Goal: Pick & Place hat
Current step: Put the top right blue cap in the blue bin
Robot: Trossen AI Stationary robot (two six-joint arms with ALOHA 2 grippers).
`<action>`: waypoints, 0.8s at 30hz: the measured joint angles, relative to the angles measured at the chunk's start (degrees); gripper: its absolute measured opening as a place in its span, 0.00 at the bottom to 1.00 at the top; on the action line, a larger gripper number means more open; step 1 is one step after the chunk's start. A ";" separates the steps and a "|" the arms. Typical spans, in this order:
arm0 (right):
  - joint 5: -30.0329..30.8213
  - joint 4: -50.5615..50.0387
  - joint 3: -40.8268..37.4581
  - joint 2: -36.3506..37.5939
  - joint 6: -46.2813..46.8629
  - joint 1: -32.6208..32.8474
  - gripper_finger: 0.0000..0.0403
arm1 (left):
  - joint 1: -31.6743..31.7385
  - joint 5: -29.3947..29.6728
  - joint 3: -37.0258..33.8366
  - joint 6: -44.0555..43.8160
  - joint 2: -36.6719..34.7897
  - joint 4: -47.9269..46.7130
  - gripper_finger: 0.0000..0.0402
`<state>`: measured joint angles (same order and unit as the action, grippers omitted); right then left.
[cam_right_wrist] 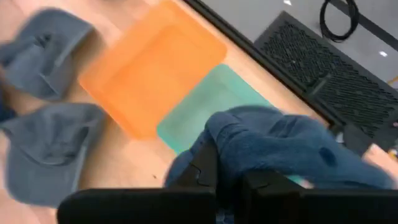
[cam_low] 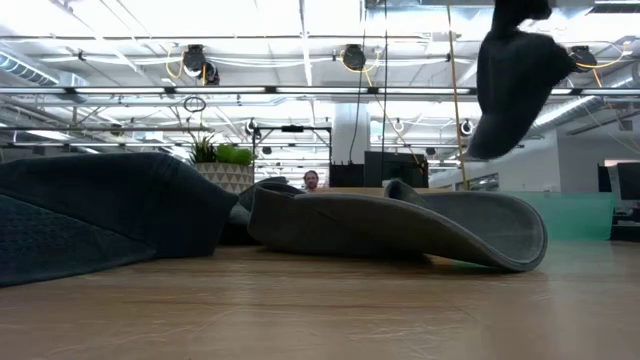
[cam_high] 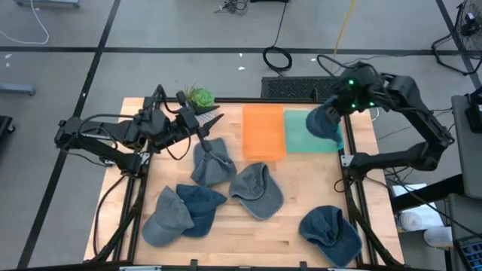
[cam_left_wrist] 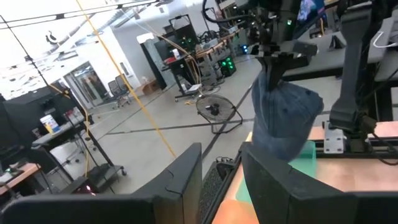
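My right gripper (cam_high: 340,102) is shut on a blue cap (cam_high: 325,124) and holds it in the air over the green mat (cam_high: 301,139), at the table's far right. In the low view the cap (cam_low: 515,75) hangs high at the upper right. The orange mat (cam_high: 263,132) lies just left of the green one. My left gripper (cam_high: 211,122) is open and raised over the far left of the table, beside the potted plant (cam_high: 199,96), pointing toward the right arm. In the left wrist view, the hanging cap shows to the right of the gap between its open fingers (cam_left_wrist: 221,155). My right gripper pinches a bunched fold of the cap's cloth (cam_right_wrist: 249,152) between its two fingers (cam_right_wrist: 205,171), coming from above and pointing down. The cap's upper end (cam_left_wrist: 273,84) is in the fingers. The rest hangs below them, lifted clear of the table above the green mat.
Several more blue and grey caps lie on the wooden table: one near the left gripper (cam_high: 213,162), one in the middle (cam_high: 256,188), two overlapping at the near left (cam_high: 181,214), one at the near right (cam_high: 331,233). Frame rails run along both sides.
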<state>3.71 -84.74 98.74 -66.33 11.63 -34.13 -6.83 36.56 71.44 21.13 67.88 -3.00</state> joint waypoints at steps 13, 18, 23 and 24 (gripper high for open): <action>0.74 2.58 0.00 -8.33 -6.97 0.00 0.00 | 0.00 0.01 0.00 0.92 0.00 0.03 0.31; 0.71 6.56 -1.32 -9.62 -6.58 0.00 0.00 | 0.00 0.00 0.00 0.87 0.00 0.03 0.31; 0.35 8.12 -6.65 -9.44 -4.25 0.00 0.00 | 0.00 0.00 0.00 1.11 0.00 0.01 0.31; -0.51 8.55 -7.84 -9.10 -3.86 0.00 0.00 | 0.00 0.01 0.00 1.12 0.00 0.03 0.31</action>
<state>3.21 -76.19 90.90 -75.43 7.77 -34.13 -6.83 36.56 71.44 22.25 67.88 -2.97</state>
